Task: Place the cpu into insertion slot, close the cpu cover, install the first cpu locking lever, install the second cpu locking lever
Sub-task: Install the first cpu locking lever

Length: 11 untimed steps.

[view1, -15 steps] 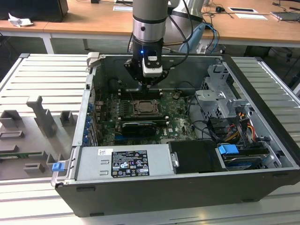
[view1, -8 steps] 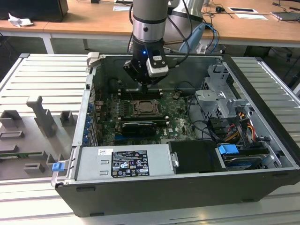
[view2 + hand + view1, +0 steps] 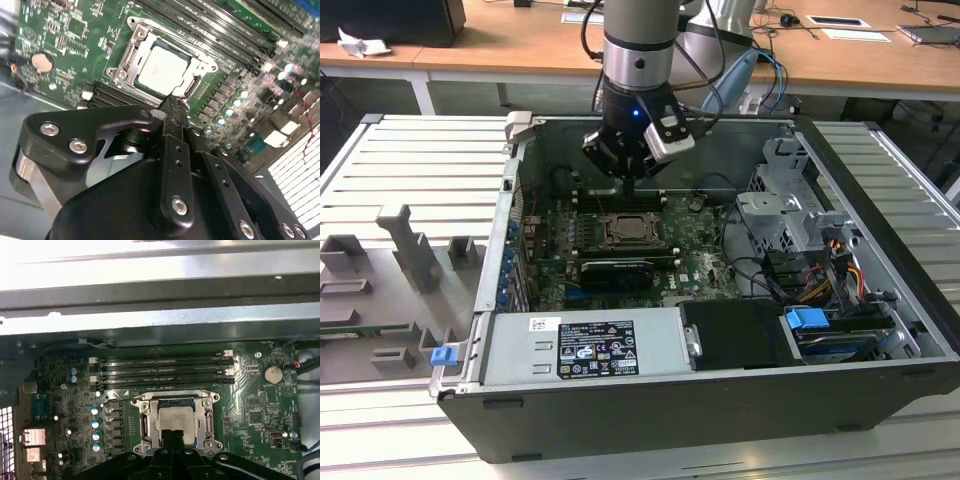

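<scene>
Gripper point(image 3: 628, 185), exterior view: hangs inside the open computer case point(image 3: 720, 425), which stands on the slatted table point(image 3: 410, 160). It is poised over the green motherboard point(image 3: 705, 262), just above the insertion slot point(image 3: 633, 232) near the board's middle.

Second wrist view: fingers point(image 3: 172, 125) clenched together with nothing between them, tips at the slot's near rim; contact cannot be told. The cpu point(image 3: 162, 67) is seated in the slot, and the cpu cover point(image 3: 131, 54) lies flat around it, pale chip top showing through its window.

First wrist view: 4 long black memory slots point(image 3: 160, 371) run beside the slot's far edge. Coin battery point(image 3: 273, 373) sits toward the board's edge.
</scene>
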{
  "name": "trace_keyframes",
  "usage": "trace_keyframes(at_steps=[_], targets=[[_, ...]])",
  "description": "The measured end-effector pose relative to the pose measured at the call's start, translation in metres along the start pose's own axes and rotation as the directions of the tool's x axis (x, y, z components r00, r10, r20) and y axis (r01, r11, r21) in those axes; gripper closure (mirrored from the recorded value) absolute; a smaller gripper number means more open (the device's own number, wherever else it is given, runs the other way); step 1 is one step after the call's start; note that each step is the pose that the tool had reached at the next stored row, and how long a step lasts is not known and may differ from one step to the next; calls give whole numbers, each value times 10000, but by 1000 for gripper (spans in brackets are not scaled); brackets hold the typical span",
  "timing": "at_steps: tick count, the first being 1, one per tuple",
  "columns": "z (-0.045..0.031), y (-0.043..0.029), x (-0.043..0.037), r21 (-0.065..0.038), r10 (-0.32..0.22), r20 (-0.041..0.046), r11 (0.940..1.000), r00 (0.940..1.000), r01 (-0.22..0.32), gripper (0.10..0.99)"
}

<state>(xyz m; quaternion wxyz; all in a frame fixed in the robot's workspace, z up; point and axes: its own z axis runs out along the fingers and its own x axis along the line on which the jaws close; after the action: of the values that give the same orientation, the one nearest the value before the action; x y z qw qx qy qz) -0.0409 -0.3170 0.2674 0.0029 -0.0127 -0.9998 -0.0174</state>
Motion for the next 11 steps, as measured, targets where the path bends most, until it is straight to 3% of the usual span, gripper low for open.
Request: trace_keyframes(at_steps=[2, 11], targets=[[2, 0, 6, 2, -595, -20, 9982, 9982, 595, 980], [5, -4, 140, 3, -674, -16, 9977, 9977, 674, 980]])
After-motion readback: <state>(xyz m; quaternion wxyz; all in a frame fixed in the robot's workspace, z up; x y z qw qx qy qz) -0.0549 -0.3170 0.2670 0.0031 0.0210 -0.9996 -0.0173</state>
